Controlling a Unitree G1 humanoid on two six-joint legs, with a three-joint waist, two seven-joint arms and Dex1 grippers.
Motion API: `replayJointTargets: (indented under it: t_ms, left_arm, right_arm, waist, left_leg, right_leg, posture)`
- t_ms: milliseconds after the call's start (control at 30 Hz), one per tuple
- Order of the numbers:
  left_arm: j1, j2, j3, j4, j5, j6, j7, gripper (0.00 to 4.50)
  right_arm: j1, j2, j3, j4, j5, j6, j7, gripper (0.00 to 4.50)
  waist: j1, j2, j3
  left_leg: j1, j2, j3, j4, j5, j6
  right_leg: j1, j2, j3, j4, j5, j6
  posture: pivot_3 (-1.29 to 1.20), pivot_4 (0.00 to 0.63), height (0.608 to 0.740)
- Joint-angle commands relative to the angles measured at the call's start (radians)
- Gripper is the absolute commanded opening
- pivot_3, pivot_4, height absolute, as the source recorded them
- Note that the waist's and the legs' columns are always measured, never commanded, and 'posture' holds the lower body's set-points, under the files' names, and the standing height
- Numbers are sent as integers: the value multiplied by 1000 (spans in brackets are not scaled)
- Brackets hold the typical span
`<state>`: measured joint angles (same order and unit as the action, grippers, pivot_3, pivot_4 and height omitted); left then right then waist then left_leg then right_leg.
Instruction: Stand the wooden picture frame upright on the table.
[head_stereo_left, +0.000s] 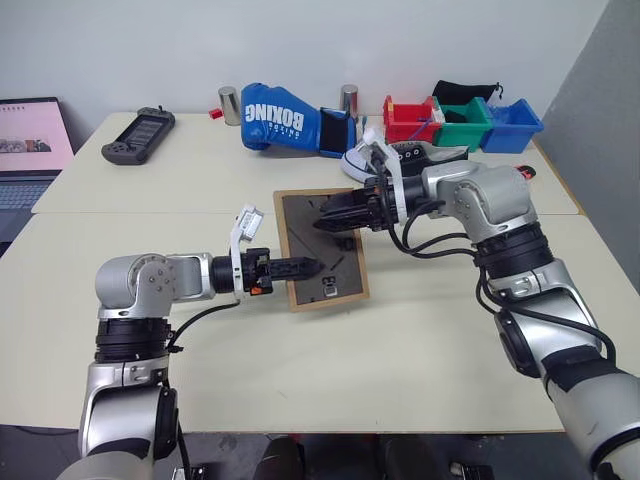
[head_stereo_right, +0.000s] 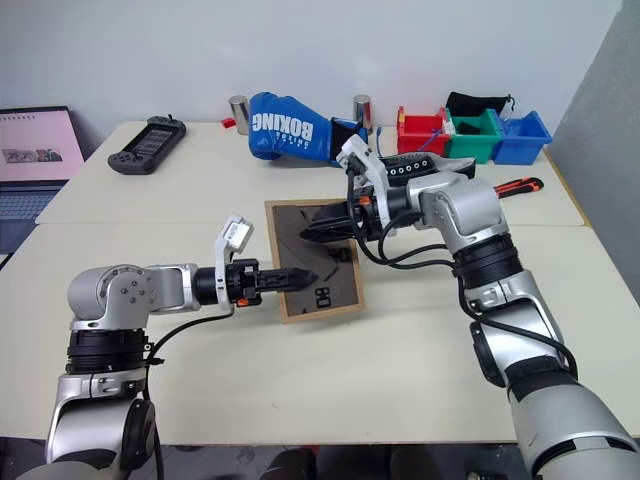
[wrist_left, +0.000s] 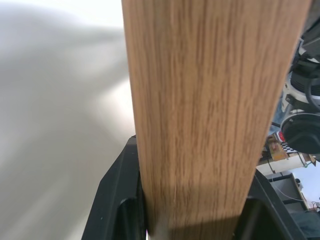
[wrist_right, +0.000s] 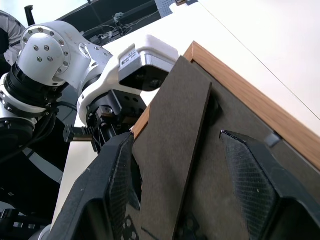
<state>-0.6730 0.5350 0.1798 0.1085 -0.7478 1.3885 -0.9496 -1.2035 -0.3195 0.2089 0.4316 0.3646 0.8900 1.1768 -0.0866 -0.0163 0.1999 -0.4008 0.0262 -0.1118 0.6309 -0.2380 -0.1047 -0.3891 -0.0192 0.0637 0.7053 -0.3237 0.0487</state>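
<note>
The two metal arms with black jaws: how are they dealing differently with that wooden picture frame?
The left gripper is shut on the side rail of the light-wood picture frame with a dark back panel, gripping its edge, while the right gripper has its jaws open, straddling the dark stand flap on the frame's back. The left comes in low from one side; the right reaches in from the opposite side, higher. Both point inward over the pale cream table.

Head stereo pair looking down over table (head_stereo_left: 200, 330), wrist cameras close on frame (wrist_left: 210, 115), sharing it.
</note>
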Motion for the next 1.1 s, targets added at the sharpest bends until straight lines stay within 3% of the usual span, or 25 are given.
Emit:
replayJointTargets:
  t_ms: [33,333,500,833,1100]
  left_arm:
    - [-19,7,0,-29,-40,-25,-16,1348]
    - [9,14,-1,-24,-42,-36,-10,1348]
    - [5,26,2,-10,-52,-38,-10,1348]
    - [-3,22,5,-13,-81,-16,11,1348]
    - [60,77,48,-68,-160,94,15,1348]
  right_arm:
    - [-38,25,-17,-14,31,12,13,2913]
    - [48,-72,27,-241,146,60,229,2913]
    - [63,-104,26,-272,169,68,257,2913]
    - [102,-147,29,-240,108,15,206,2913]
    - [151,-351,43,-70,-6,-154,290,2913]
  waist:
    - [0,0,0]
    - [1,0,0]
    - [1,0,0]
    - [1,0,0]
    - [4,0,0]
  left_leg:
    - [0,0,0,0,0,0]
    - [0,0,0,0,0,-1]
    - [0,0,0,0,-1,1]
    - [0,0,0,0,-1,1]
    - [0,0,0,0,-1,3]
  right_leg:
    - [0,0,0,0,0,0]
    - [0,0,0,-1,0,0]
    - [0,0,0,0,0,0]
    - [0,0,0,0,0,0]
    - [0,0,0,-2,0,0]
  posture:
    - [0,150,740]
    - [0,150,740]
    - [0,150,740]
    - [0,150,740]
    - [0,150,740]
